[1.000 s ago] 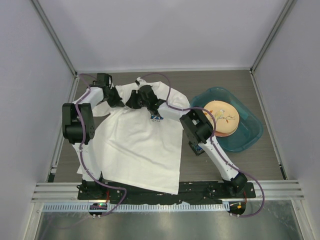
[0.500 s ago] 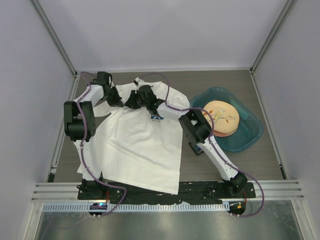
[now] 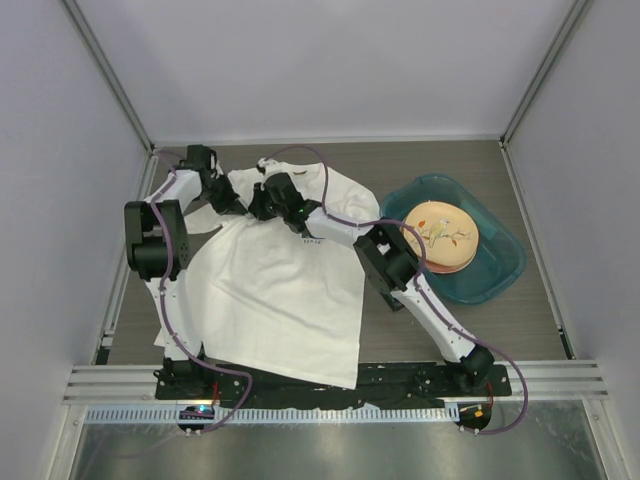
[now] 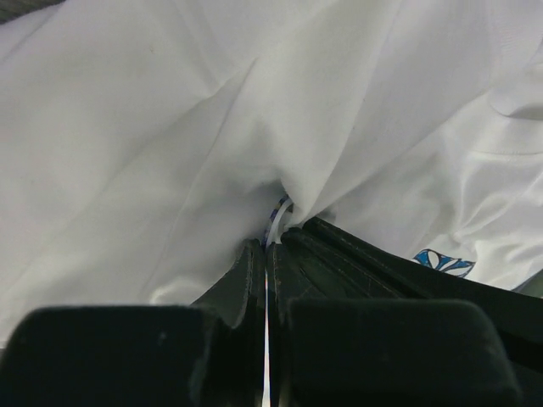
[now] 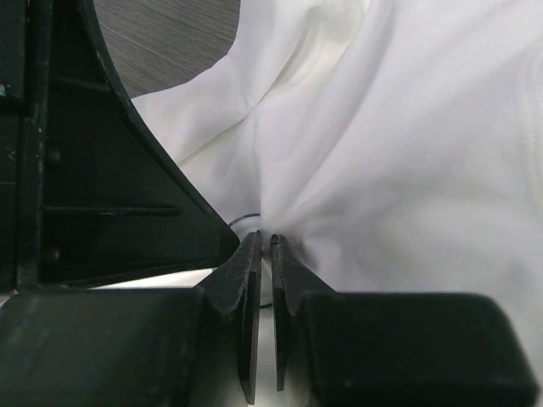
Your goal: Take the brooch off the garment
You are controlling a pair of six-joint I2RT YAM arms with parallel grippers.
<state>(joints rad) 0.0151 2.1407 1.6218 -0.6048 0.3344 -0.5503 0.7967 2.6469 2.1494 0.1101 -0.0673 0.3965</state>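
— Left gripper (image 4: 266, 248)?
— Pressed tight on a gathered fold of the white T-shirt (image 3: 270, 300), up at the chest.
— And the right gripper (image 5: 265, 241)?
— Almost closed as well, pinching the same bunch of cloth from the opposite side, tips just beside the left's.
— Any sign of the brooch (image 4: 277, 219)?
— Only a blue-edged sliver poking out of the fold at the left fingertips; probably that, hard to tell. Apart from the printed emblem (image 4: 443, 261).
— Elsewhere?
— Spread flat over the table (image 3: 400, 165), with a teal basin (image 3: 497, 275) holding a plate (image 3: 440, 235) off to the right.
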